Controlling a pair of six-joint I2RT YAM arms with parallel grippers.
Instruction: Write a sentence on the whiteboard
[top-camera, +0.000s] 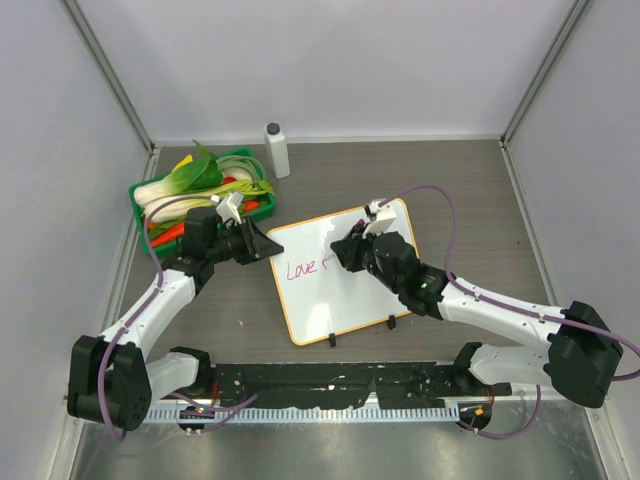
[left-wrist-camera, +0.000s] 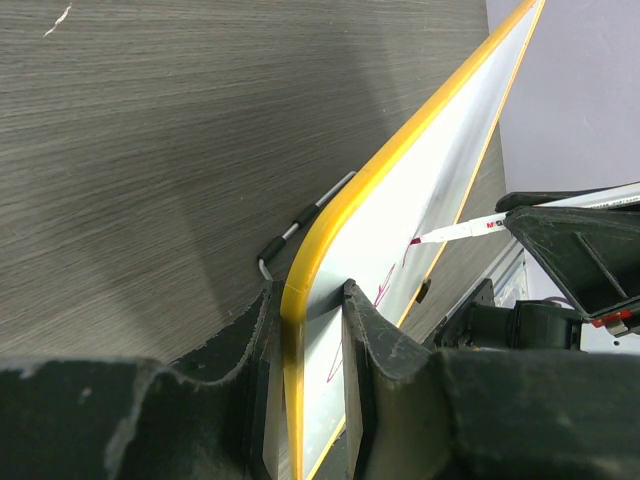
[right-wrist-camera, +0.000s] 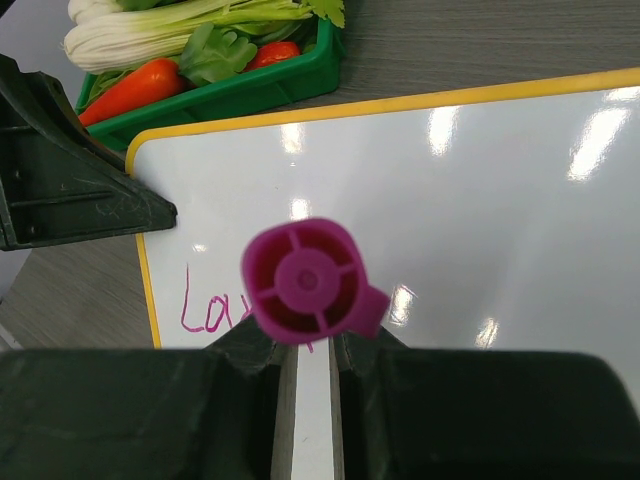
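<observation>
Bases of both arms sit at the bottom edge of the top view, bolted along the near side of the table (top-camera: 450, 190).

Moving up to mid frame: the whiteboard (top-camera: 340, 300) lies about center of the table, turned at a slant, orange frame all round, 2 black feet on its lower edge. Left gripper (top-camera: 266, 243) comes in from the left and has its jaws pinched narrow on the board's upper left corner; wrist cam shows the yellow-orange edge wedged right btw the fingers (left-wrist-camera: 370, 330).

Right gripper (right-wrist-camera: 308, 350) reaches in from the right over the upper middle of the board, jaws closed tight on a magenta marker (right-wrist-camera: 308, 282). Its cam looks straight down the back end of the pen. From the left wrist view the tip looks like it's touching the white surface, tho it's small so not 100% sure.

The sentence (top-camera: 307, 267) so far: pink cursive "Love" on the left part of the board, plus a short first stroke of the next word just right of it.

Further back, upper left: green tray (top-camera: 140, 190) w/ veg in it (leafy greens, something red-orange), close to the board's corner but not touching afaict. White bottle (top-camera: 277, 150) stands upright near the back edge, just right of the tray.
</observation>
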